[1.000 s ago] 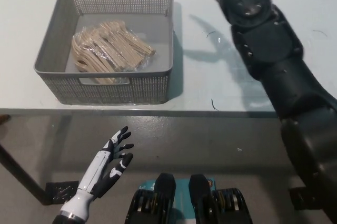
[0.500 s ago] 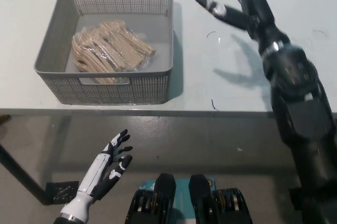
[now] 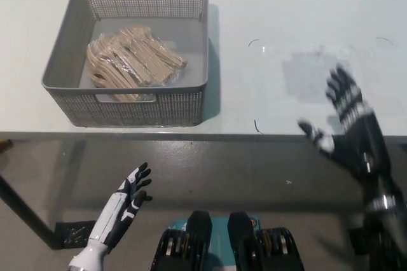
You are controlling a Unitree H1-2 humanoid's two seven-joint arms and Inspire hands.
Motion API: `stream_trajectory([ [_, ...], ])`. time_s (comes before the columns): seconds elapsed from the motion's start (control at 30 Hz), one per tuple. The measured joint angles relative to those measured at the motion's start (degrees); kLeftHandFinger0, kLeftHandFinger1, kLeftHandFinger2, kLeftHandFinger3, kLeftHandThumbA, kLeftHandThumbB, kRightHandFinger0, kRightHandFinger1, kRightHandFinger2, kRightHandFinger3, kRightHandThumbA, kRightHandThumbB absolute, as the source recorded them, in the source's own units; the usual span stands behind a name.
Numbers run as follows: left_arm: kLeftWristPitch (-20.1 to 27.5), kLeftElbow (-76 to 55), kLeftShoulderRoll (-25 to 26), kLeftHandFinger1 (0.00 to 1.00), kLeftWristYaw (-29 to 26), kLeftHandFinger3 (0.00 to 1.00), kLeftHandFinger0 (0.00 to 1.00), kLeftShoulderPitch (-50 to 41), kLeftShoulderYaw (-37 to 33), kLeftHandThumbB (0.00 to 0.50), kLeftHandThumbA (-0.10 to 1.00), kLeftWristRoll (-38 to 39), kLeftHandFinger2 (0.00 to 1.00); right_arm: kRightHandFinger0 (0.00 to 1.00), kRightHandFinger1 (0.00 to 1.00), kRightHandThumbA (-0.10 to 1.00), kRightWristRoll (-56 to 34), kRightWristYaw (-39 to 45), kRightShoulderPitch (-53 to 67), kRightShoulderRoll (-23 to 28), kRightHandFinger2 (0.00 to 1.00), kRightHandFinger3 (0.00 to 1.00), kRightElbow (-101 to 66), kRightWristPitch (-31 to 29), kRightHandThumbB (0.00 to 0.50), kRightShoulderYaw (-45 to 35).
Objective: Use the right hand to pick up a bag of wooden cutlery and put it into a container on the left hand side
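Head view. My black right hand (image 3: 351,136) hung at the right of the frame, straddling the front edge of the white table (image 3: 286,23). Its fingers (image 3: 341,91) were spread wide and held nothing, the fingertips over the tabletop and the palm out beyond the edge.

The bag of wooden cutlery (image 3: 133,61) lay inside the grey perforated basket (image 3: 205,35) at the upper left of the frame. It rested on the basket floor, nearer the left and near walls, with bare floor showing along the right wall. The basket stood on the table with its near wall just behind the table's front edge.

Open tabletop, carrying only a few small dark marks (image 3: 256,126) and a faint grey patch, ran from the basket's right wall to my right hand, well apart from it.

My white left hand (image 3: 122,208) rested at the lower left, below the table edge and over the grey floor (image 3: 241,169), fingers apart and empty.
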State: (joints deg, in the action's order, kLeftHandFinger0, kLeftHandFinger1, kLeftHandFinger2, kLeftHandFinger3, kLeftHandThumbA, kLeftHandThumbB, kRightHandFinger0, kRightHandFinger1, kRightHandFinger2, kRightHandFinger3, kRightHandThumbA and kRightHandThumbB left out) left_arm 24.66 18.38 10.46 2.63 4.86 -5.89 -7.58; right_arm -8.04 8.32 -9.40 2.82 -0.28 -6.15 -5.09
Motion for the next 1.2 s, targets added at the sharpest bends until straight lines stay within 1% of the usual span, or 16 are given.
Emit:
stream_trajectory([
  [0.03,0.0,0.0,0.0,0.92,-0.1,1.00,0.77,-0.2,0.2,0.253,0.99,0.2,1.00,1.00,1.00,1.00,-1.2,0.3,2.8,-0.5,1.00,1.00,0.1,-0.5,0.172,-0.1],
  [0.07,0.0,0.0,0.0,0.93,-0.1,1.00,0.78,-0.3,0.4,0.256,1.00,0.4,1.00,1.00,1.00,1.00,-2.0,0.6,4.8,-0.9,1.00,1.00,0.3,-0.8,0.193,-0.1],
  [0.1,0.1,0.0,0.0,0.92,-0.1,1.00,0.77,-0.4,0.5,0.249,1.00,0.5,1.00,1.00,1.00,1.00,-2.5,0.8,6.3,-1.0,1.00,1.00,0.5,-1.1,0.201,-0.1],
  [0.2,0.1,0.0,0.0,0.92,-0.1,1.00,0.77,-0.3,0.8,0.255,1.00,1.1,1.00,1.00,1.00,1.00,-4.2,1.8,10.3,-0.9,1.00,1.00,2.8,-2.6,0.264,-0.1],
  [0.27,0.1,0.0,0.0,0.93,-0.2,1.00,0.78,-0.2,0.9,0.261,1.00,1.3,1.00,1.00,1.00,0.98,-5.1,2.3,11.2,-0.7,1.00,1.00,3.9,-2.9,0.274,0.0],
  [0.3,0.1,0.0,-0.1,0.93,-0.2,1.00,0.78,-0.2,1.1,0.262,1.00,1.5,1.00,1.00,1.00,1.00,-5.5,2.5,11.5,-0.6,1.00,1.00,4.3,-3.1,0.232,0.0],
  [0.33,0.1,0.0,-0.1,0.94,-0.2,1.00,0.78,-0.2,1.2,0.263,1.00,1.7,1.00,1.00,1.00,1.00,-5.8,2.7,11.5,-0.5,1.00,1.00,4.7,-3.4,0.215,0.1],
  [0.43,0.1,0.1,-0.2,0.94,-0.4,1.00,0.77,-0.1,1.5,0.262,1.00,1.9,1.00,1.00,1.00,1.00,-5.6,3.1,11.5,-0.2,1.00,1.00,6.2,-5.3,0.206,0.9],
  [0.5,0.1,0.2,-0.3,0.95,-0.4,1.00,0.79,0.0,1.7,0.267,1.00,1.9,1.00,1.00,1.00,0.99,-5.6,3.4,11.5,-0.1,1.00,1.00,7.1,-6.0,0.184,1.2],
  [0.53,0.1,0.3,-0.4,0.95,-0.4,1.00,0.79,0.1,1.8,0.267,1.00,2.0,1.00,1.00,1.00,1.00,-5.8,3.5,11.5,-0.1,1.00,1.00,7.6,-6.2,0.183,1.5],
  [0.6,0.1,0.4,-0.5,0.96,-0.4,1.00,0.81,0.1,2.0,0.276,1.00,2.0,1.00,1.00,1.00,1.00,-5.9,3.6,11.4,-0.1,1.00,1.00,8.2,-6.3,0.157,1.9],
  [0.63,0.1,0.4,-0.6,0.96,-0.4,1.00,0.81,0.1,2.1,0.276,1.00,2.0,1.00,1.00,1.00,1.00,-5.8,3.6,11.3,0.0,1.00,1.00,8.4,-6.3,0.167,2.1],
  [0.77,0.1,0.4,-0.8,0.96,-0.4,1.00,0.82,0.1,2.3,0.268,1.00,2.0,1.00,1.00,1.00,1.00,-5.8,3.9,10.4,0.5,1.00,1.00,9.9,-6.7,0.143,2.8],
  [0.97,0.1,0.6,-0.8,0.96,-0.4,1.00,0.81,0.1,2.6,0.271,1.00,2.0,1.00,1.00,1.00,0.94,-5.8,4.2,9.5,1.1,1.00,1.00,10.7,-6.7,0.120,3.3],
  [1.07,0.1,1.2,-0.8,0.96,-0.4,1.00,0.81,0.2,2.6,0.258,1.00,2.1,1.00,1.00,1.00,0.92,-5.8,4.3,9.4,1.1,1.00,1.00,11.0,-6.7,0.131,3.4],
  [1.2,0.1,1.5,-0.8,0.96,-0.4,1.00,0.83,0.3,2.6,0.257,1.00,2.0,1.00,1.00,1.00,0.91,-5.8,4.4,9.2,1.1,1.00,1.00,11.5,-6.7,0.138,3.5],
])
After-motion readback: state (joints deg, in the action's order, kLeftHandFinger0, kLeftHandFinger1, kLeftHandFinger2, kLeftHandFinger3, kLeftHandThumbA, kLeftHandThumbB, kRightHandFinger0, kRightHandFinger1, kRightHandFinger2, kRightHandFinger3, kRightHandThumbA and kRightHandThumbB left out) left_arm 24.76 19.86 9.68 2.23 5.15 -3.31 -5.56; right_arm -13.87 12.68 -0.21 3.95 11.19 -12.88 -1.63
